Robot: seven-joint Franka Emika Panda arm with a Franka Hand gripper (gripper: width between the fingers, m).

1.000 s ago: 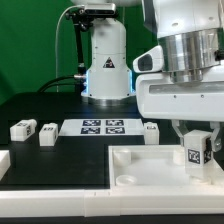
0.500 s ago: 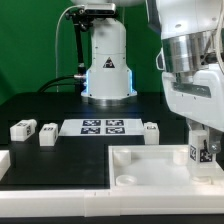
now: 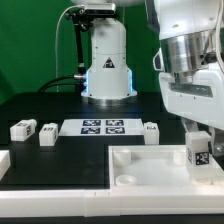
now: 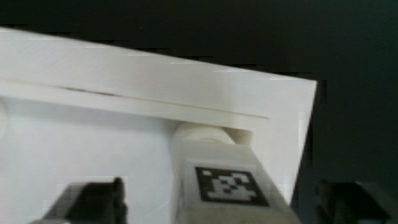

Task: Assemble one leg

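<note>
Exterior view, arm pose: the white and silver robot arm [image 3: 190, 60] comes down from the top at the exterior view's right. Its wrist points straight down over the near right part of the large white square plastic tray [image 3: 150, 165].
Exterior view, hand: the hand [image 3: 197, 134] hangs low over the tray. The small white plastic block-shaped leg [image 3: 198, 152] stands upright directly under it, with its black-and-white tag facing the camera.
Exterior view only: the black counter [image 3: 60, 105] carries the thin flat white marker board [image 3: 103, 126]. The first spare white tagged block [image 3: 22, 129] and the second spare white tagged block [image 3: 46, 135] lie at the exterior view's left of that board. The third spare white tagged block [image 3: 150, 132] lies at its right, just behind the tray's far rim. A round hole [image 3: 127, 180] shows in the tray's near left corner.
Wrist view only: the two dark fingers [image 4: 93, 200] flank the leg's tagged face, and this view shows the gap on each side.
Hand opening: the jaws stand wide apart. A strip of white tray shows between each finger and the leg, so neither finger touches it and the hand grips nothing.
Leg position: it stands between the fingers with its far end on the tray, close to a raised ridge by the tray's edge. Whether it sits in a corner hole cannot be told.
</note>
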